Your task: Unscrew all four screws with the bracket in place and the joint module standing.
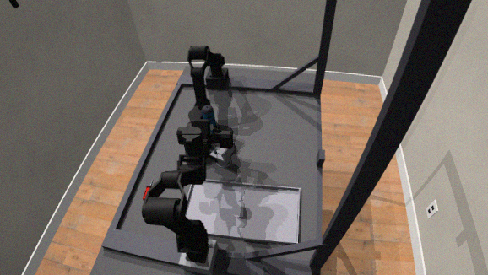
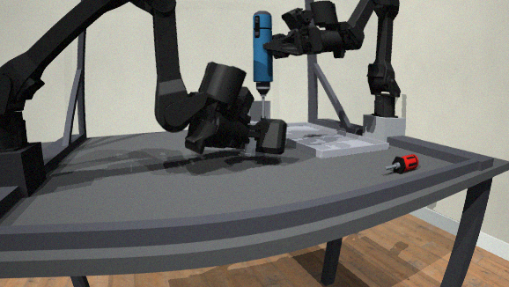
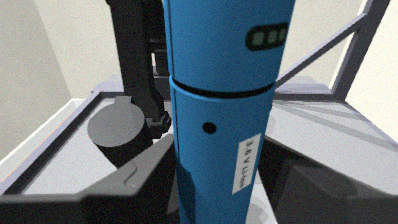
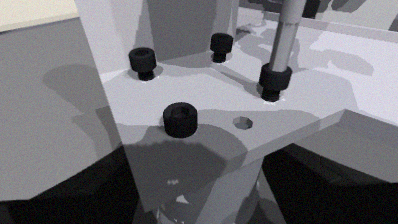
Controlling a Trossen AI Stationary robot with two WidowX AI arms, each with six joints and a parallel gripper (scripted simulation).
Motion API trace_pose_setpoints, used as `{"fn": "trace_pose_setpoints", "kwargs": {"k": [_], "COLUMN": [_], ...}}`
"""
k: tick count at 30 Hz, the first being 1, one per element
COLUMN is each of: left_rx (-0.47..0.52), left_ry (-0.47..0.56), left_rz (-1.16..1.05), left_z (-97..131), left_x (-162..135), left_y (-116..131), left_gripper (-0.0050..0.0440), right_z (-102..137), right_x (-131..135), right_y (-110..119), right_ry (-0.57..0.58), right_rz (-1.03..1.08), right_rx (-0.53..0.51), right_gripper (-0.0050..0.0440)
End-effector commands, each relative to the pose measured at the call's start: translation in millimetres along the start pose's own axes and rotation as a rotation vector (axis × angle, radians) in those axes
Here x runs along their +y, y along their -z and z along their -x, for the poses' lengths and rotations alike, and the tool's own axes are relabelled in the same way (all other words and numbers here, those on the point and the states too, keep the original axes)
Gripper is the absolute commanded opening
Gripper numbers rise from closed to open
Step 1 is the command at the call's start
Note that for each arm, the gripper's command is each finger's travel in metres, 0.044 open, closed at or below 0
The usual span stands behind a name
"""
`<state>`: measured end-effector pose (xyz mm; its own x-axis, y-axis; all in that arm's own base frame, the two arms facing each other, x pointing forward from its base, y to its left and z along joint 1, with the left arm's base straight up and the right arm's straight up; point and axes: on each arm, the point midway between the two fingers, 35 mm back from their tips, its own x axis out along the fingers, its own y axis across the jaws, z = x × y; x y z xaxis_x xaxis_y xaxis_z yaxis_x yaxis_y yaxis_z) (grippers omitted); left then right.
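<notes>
Floorboards show from top, screws from right wrist; left jaws grip screwdriver, right jaws joint module.

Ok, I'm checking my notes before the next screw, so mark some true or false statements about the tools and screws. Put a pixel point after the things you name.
1. The left end effector [image 1: 209, 122] [image 2: 269, 47] [image 3: 215, 141] grips the blue screwdriver [image 1: 207, 111] [image 2: 262, 53] [image 3: 220, 115] [image 4: 287, 45]. True.
2. The blue screwdriver is lying flat. False: it is upright.
3. Its tip is at a black screw [image 4: 275, 78]. True.
4. The red screwdriver [image 1: 146, 193] [image 2: 410, 163] lies in the tray [image 1: 298, 210] [image 2: 352, 150]. False: it lies on the table [image 1: 274, 148] [image 2: 132, 198] [image 3: 325, 150] [image 4: 30, 125], outside the tray.
5. The right wrist view shows four black screws. True.
</notes>
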<state>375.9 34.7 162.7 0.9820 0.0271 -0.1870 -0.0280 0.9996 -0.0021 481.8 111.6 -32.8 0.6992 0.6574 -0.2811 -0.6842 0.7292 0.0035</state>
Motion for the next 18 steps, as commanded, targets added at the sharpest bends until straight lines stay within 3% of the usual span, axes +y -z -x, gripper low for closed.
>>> {"fn": "trace_pose_setpoints", "kwargs": {"k": [1,2,8,18], "left_rx": [-0.043,-0.043,-0.034,-0.034], "left_ry": [0.008,0.008,0.006,0.006], "left_rz": [-0.003,-0.003,-0.002,-0.002], "left_z": [1.8,1.8,0.4,0.4], "left_x": [-2.2,-2.2,-1.7,-1.7], "left_y": [-16.7,-16.7,-13.4,-13.4], "left_gripper": [0.0161,0.0161,0.0161,0.0161], "right_z": [-0.2,-0.2,4.1,21.8], "right_x": [-3.4,-3.4,-3.8,-3.7], "right_y": [-15.0,-15.0,-20.0,-18.8], "right_ry": [0.005,0.005,0.007,0.007], "right_rz": [0.021,0.021,0.027,0.03], "right_rx": [-0.027,-0.027,-0.035,-0.034], "right_gripper": [0.0242,0.0242,0.0386,0.04]}}
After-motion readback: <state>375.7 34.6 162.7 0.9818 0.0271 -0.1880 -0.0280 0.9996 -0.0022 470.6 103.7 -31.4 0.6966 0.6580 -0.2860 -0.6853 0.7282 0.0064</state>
